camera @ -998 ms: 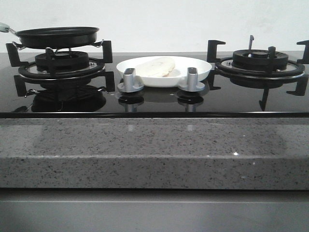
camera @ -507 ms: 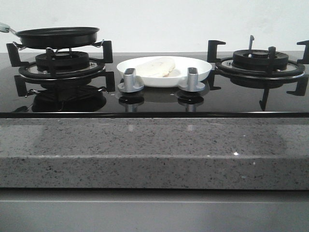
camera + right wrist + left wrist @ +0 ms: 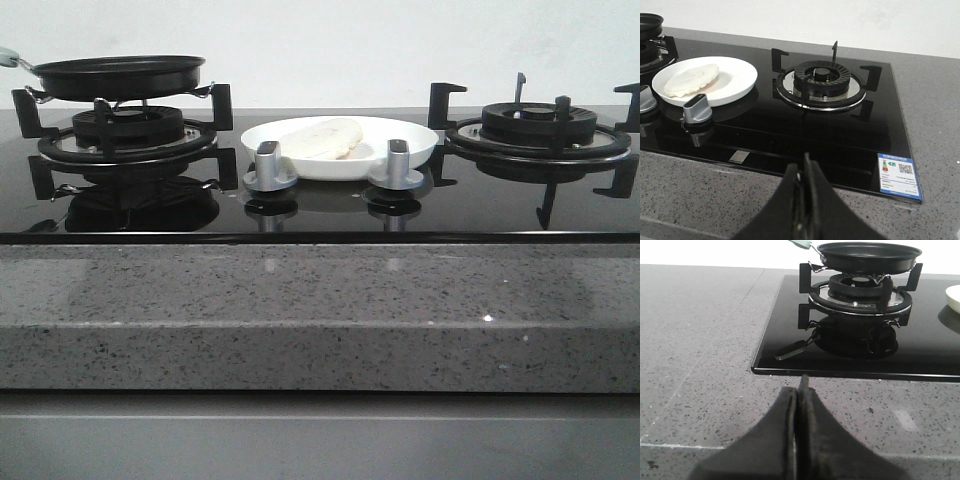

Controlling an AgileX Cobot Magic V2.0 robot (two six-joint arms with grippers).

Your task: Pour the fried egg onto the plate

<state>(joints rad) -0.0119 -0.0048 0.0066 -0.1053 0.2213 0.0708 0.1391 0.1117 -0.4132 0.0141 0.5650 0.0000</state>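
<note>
The fried egg (image 3: 322,137) lies flat on the left half of the white plate (image 3: 410,135), which sits on the black glass hob between the two burners. Both also show in the right wrist view, the egg (image 3: 691,79) on the plate (image 3: 735,80). The black frying pan (image 3: 118,75) rests on the left burner and looks empty; it also shows in the left wrist view (image 3: 867,255). My left gripper (image 3: 799,395) is shut and empty over the grey counter in front of the hob. My right gripper (image 3: 805,172) is shut and empty over the counter's front edge.
Two silver knobs (image 3: 268,165) (image 3: 398,163) stand in front of the plate. The right burner (image 3: 537,130) has black pan supports with nothing on it. A blue-and-white label (image 3: 898,175) sits on the hob's near right corner. Speckled grey stone counter (image 3: 320,310) surrounds the hob.
</note>
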